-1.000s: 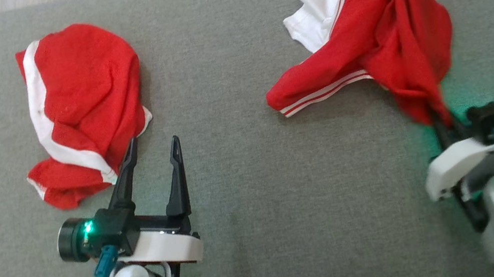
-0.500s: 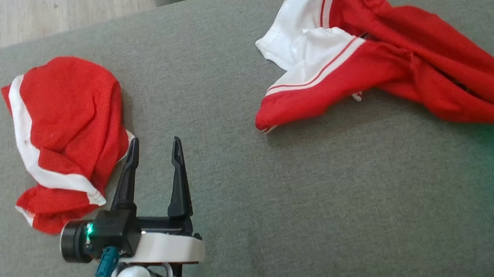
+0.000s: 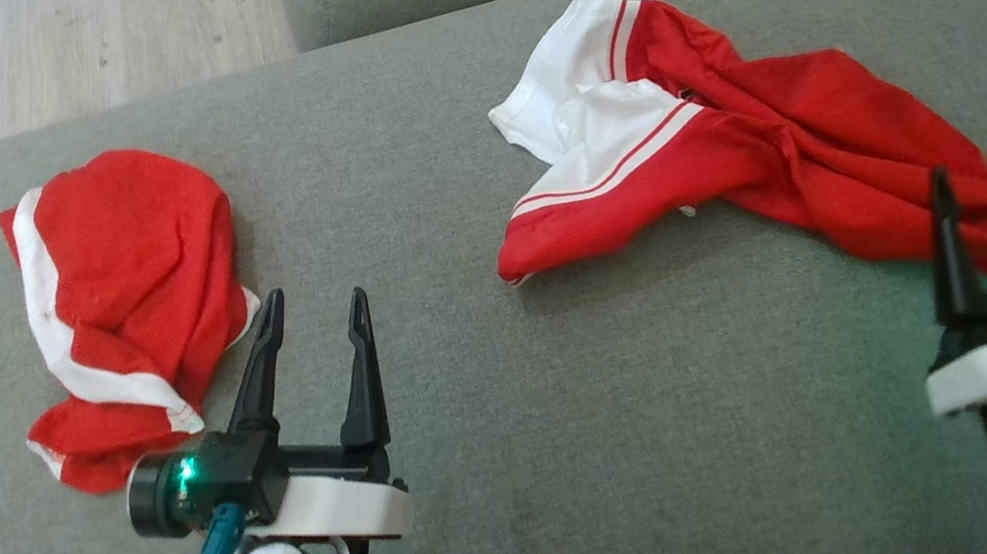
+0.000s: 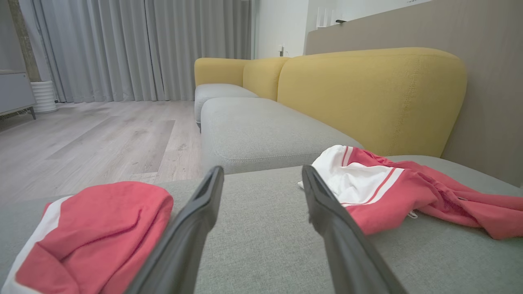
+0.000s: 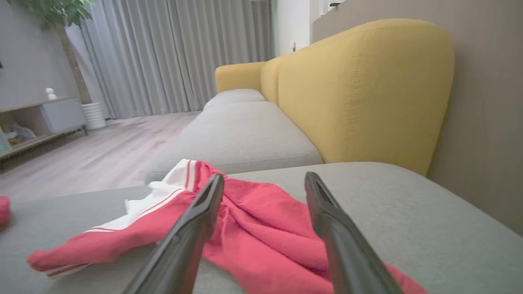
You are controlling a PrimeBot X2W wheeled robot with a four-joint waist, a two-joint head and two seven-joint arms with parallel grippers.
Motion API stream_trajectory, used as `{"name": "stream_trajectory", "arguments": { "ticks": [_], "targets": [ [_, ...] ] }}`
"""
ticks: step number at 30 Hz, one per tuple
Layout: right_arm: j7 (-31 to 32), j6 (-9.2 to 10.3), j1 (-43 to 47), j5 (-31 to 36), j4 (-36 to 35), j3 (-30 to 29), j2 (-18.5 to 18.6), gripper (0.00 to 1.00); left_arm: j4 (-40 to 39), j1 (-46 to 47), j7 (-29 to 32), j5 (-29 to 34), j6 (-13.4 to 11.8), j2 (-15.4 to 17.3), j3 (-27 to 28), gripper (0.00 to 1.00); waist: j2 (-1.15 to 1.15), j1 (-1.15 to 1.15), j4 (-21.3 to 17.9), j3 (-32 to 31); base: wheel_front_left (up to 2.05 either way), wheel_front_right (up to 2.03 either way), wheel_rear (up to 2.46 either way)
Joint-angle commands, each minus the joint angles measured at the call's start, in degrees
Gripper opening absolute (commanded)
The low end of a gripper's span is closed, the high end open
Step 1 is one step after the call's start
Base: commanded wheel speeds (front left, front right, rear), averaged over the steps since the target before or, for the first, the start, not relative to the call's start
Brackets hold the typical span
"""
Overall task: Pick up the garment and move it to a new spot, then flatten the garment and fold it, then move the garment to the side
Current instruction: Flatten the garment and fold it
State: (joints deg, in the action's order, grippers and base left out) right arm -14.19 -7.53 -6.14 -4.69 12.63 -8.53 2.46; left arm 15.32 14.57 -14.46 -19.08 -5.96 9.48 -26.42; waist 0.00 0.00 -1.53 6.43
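The garment (image 3: 765, 148), red with a white striped part, lies rumpled and stretched out on the right of the grey cushion (image 3: 528, 474). My right gripper (image 3: 983, 172) stands open at the garment's near right corner, fingers apart with the red cloth behind them and nothing gripped. In the right wrist view the garment (image 5: 261, 237) spreads between and beyond the open right gripper (image 5: 263, 179). My left gripper (image 3: 315, 298) is open and holds nothing, hovering beside a second red and white garment (image 3: 129, 280). The left wrist view shows the left gripper (image 4: 261, 175) open, with the garment (image 4: 388, 192) to its right.
The second red garment (image 4: 94, 228) lies bunched at the cushion's left. Beyond the far edge sit another grey seat cushion (image 4: 253, 130) and a yellow backrest (image 4: 367, 98). Wooden floor (image 3: 38, 53) lies past the far left corner.
The right gripper pulled the garment toward the near right, stretching it out, then opened and let go. The head camera tilted up. The left arm shifted a little.
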Motion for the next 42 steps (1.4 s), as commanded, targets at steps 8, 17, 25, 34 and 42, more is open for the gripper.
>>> {"name": "stream_trajectory", "arguments": {
  "ticks": [8,17,25,34,42],
  "targets": [
    [-0.79,0.04,2.61,-5.04,-8.37,7.81,0.42,1.00,-1.97,1.04,-0.53,0.96,0.71,-0.09,2.47,1.00,0.00,0.00,0.04,0.06,0.00,0.00,0.00],
    [0.23,0.04,-2.06,-5.00,-5.35,11.25,0.42,1.00,-2.03,2.17,-0.53,1.63,1.36,-0.49,2.03,1.00,0.00,0.00,3.08,2.16,0.00,0.00,0.00],
    [11.00,0.04,-17.15,-2.51,4.80,10.77,0.64,1.00,-3.24,4.22,-0.53,2.15,2.37,-1.74,2.45,1.00,0.00,0.00,7.98,6.96,0.00,0.00,0.00],
    [17.45,0.04,-29.84,-3.17,22.84,9.12,6.08,1.00,-2.32,5.95,-0.53,3.03,3.60,-3.70,2.43,1.00,0.00,0.00,12.77,9.54,0.00,0.00,0.00],
    [18.62,0.04,-32.18,-9.76,29.25,15.17,7.13,0.00,-1.99,5.74,-0.53,3.84,4.17,-4.18,3.42,1.00,0.00,0.00,12.48,9.00,0.00,0.00,0.00]
  ]
}}
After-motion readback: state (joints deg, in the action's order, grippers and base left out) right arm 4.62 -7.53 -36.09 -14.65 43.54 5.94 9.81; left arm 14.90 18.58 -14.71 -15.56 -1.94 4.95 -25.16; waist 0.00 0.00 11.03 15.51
